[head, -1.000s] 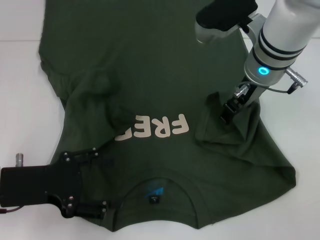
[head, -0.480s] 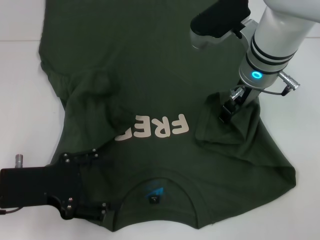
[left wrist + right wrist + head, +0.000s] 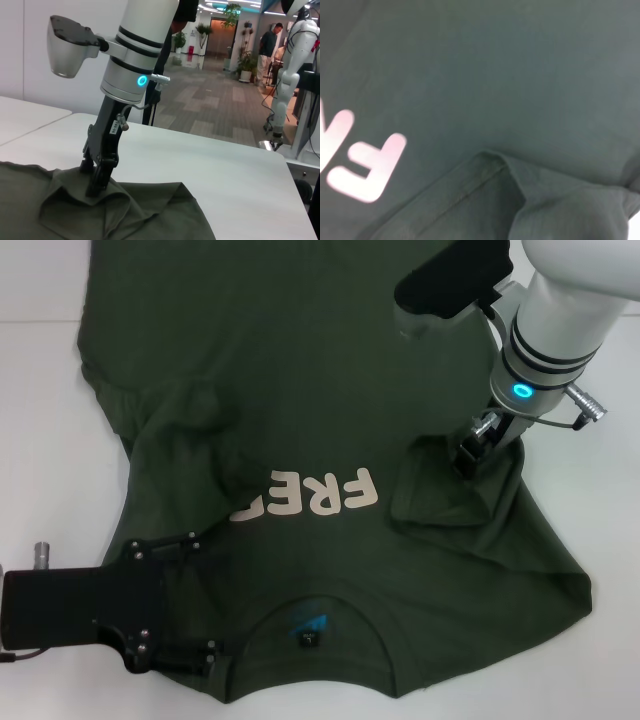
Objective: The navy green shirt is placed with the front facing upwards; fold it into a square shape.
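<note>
The navy green shirt (image 3: 300, 370) lies front up on the white table, collar and black tag (image 3: 308, 638) nearest me, with the cream lettering (image 3: 320, 495) partly hidden under a crease. My right gripper (image 3: 478, 453) is open at the shirt's sleeve, which is folded inward onto the body. It shows the same way in the left wrist view (image 3: 97, 181), fingers apart on the folded cloth. The right wrist view shows the sleeve hem (image 3: 485, 185) beside the lettering (image 3: 365, 165). My left gripper (image 3: 200, 602) is open at the shirt's near left shoulder, fingers spread over the cloth edge.
The white table (image 3: 40, 440) shows to the left and right of the shirt. The left sleeve area (image 3: 195, 410) is bunched and wrinkled. In the left wrist view the table's far edge (image 3: 240, 147) gives onto an open hall with a white humanoid robot (image 3: 292, 55).
My right gripper moved slightly left, then back right, with the sleeve, and the folded flap now lies flatter. The left gripper has barely shifted.
</note>
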Robot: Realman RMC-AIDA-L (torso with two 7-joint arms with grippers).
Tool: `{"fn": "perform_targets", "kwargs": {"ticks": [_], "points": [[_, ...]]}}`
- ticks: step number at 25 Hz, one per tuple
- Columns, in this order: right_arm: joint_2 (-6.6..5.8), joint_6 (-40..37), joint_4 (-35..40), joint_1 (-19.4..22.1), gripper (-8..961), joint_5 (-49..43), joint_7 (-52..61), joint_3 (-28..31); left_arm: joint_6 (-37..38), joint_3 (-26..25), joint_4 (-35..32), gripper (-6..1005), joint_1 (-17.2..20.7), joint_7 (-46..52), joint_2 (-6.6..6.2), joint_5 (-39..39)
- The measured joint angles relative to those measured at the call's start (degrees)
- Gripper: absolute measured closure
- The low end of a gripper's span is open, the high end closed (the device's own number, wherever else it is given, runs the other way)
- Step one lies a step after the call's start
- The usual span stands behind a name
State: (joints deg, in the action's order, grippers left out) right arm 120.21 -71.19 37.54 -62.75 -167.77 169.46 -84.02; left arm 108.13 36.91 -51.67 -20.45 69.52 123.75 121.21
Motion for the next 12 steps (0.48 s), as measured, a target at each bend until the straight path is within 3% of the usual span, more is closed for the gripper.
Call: {"fn": "perform_targets", "kwargs": {"ticks": [12], "points": [[-0.19, 4.8, 0.7, 0.4, 227, 0.1, -2.0, -0.3, -0.1, 0.0, 0.0, 96, -0.6, 0.1, -0.13, 0.1]]}}
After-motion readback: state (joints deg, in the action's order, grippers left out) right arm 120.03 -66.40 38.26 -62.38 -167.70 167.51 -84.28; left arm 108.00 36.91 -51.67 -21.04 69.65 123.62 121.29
